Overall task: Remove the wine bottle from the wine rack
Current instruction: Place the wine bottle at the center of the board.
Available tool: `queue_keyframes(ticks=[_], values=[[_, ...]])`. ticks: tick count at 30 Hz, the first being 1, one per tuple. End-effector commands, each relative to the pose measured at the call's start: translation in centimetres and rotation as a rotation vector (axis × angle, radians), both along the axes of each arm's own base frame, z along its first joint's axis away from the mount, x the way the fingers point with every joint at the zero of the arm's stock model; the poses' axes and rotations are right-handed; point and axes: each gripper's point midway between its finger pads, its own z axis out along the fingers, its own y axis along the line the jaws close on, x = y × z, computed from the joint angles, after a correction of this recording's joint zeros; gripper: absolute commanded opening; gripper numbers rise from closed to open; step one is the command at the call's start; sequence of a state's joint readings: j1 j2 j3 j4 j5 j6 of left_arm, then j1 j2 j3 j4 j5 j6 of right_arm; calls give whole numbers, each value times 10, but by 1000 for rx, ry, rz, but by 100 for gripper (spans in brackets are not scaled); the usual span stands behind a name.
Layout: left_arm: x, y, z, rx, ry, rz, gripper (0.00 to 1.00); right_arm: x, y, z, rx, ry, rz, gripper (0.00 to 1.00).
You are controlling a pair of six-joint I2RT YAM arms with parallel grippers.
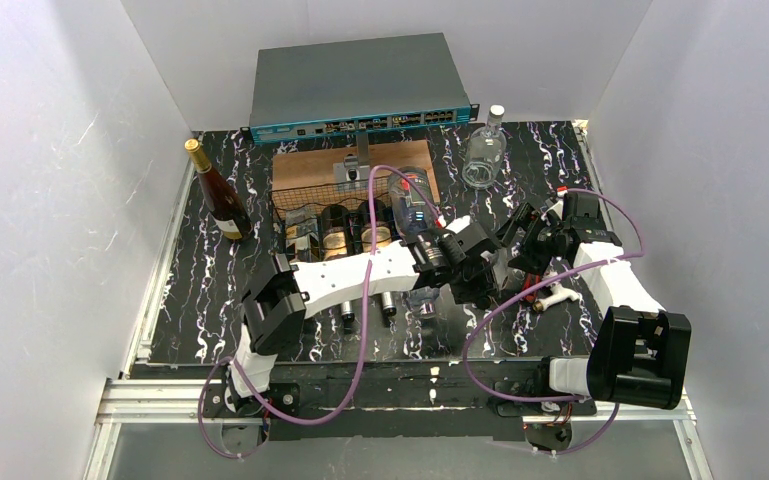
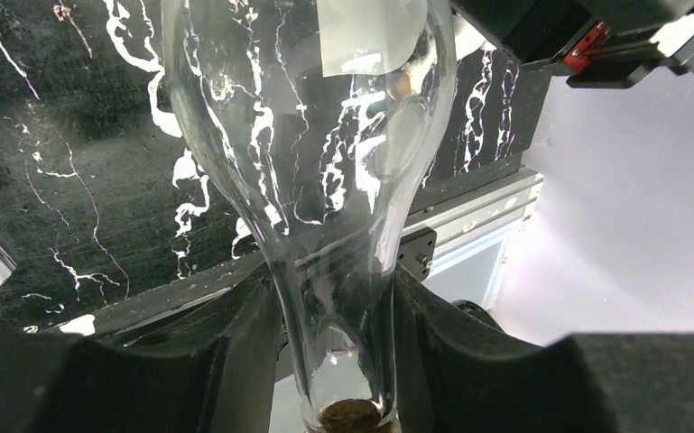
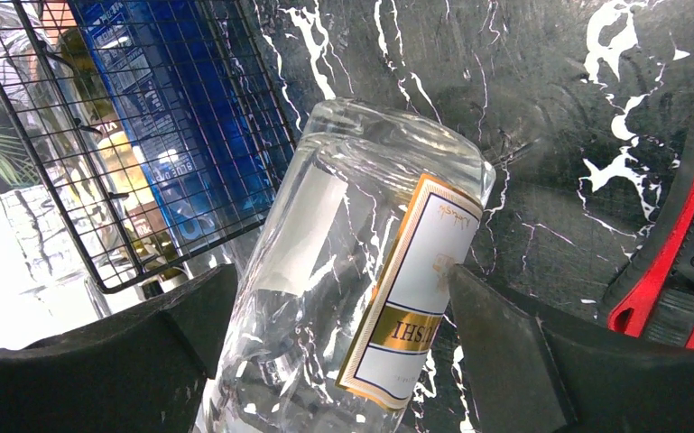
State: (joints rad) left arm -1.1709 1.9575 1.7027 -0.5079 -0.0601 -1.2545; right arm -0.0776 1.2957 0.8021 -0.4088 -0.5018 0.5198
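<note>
Clear wine bottle (image 1: 412, 208) mid-worktop, just beside wine rack (image 1: 305, 195) holding other bottles (image 1: 336, 228). Your left gripper (image 2: 338, 352) clamps its neck. Your right gripper (image 3: 334, 316) straddles its body, and I can't tell if it grips.

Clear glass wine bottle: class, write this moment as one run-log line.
clear glass wine bottle beside black wire-mesh rack | left gripper shut on neck | right gripper straddling body, grip unclear

wine bottle (image 3: 325, 253) — neck off the bottom edge of the right wrist view
</note>
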Motion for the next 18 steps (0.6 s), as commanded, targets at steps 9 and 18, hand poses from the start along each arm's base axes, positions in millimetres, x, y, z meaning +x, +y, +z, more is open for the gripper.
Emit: queue_keyframes(ticks=[9, 18], values=[[36, -36, 94, -283, -122, 29, 42, 8, 7, 4, 42, 7, 35, 98], [41, -39, 96, -299, -116, 18, 50, 12, 9, 4, 62, 23, 51, 98]])
